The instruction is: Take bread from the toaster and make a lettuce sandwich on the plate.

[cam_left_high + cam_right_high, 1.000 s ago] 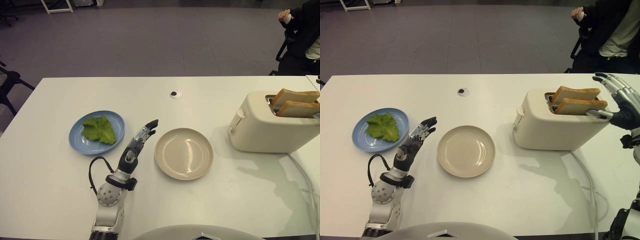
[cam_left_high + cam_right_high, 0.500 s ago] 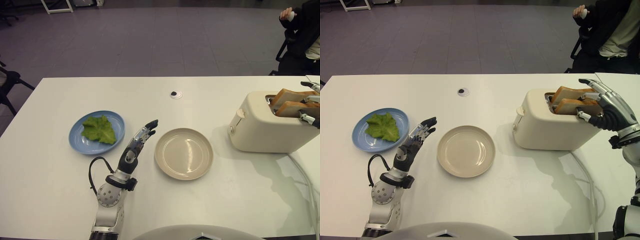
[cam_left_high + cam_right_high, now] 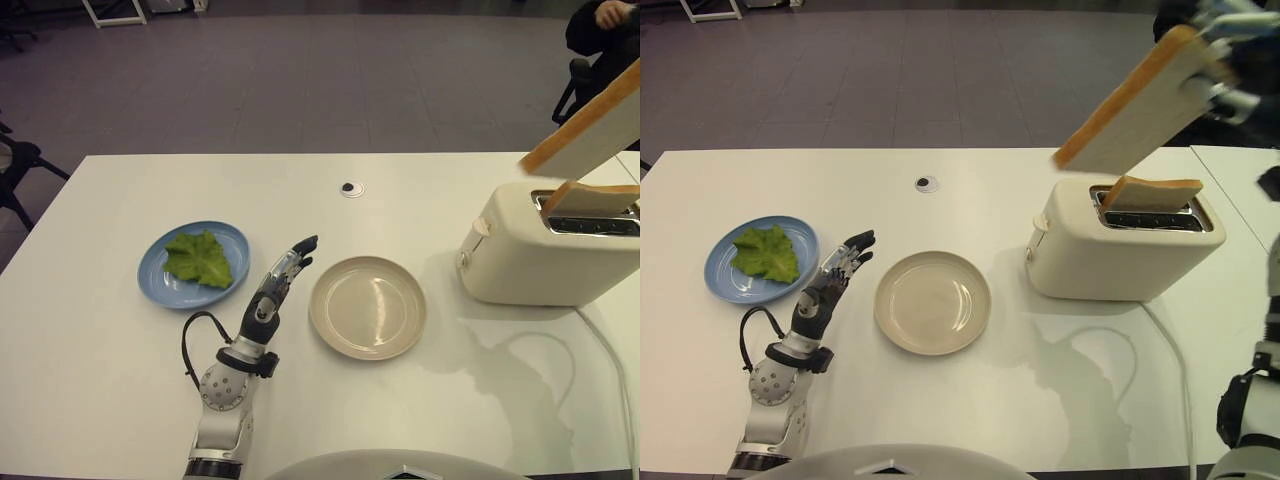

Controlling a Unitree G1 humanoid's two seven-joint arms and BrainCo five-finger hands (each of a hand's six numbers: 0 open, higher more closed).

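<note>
My right hand (image 3: 1230, 65) grips a bread slice (image 3: 1135, 105) above the toaster (image 3: 1110, 255); next, I judge, carry it down onto the plate (image 3: 932, 301). My left hand (image 3: 825, 290) rests open beside that plate

On the table (image 3: 990, 400) the plate (image 3: 932, 301) sits in the middle. At its three o'clock stands the toaster (image 3: 1120, 245), one slice (image 3: 1150, 192) in it. The right hand (image 3: 1232, 45) holds a second slice (image 3: 1135, 105) tilted above. At ten o'clock a dish (image 3: 722, 280) holds lettuce (image 3: 766, 252), and the left hand (image 3: 830, 285) lies between. A small disc (image 3: 926, 183) lies at twelve.
</note>
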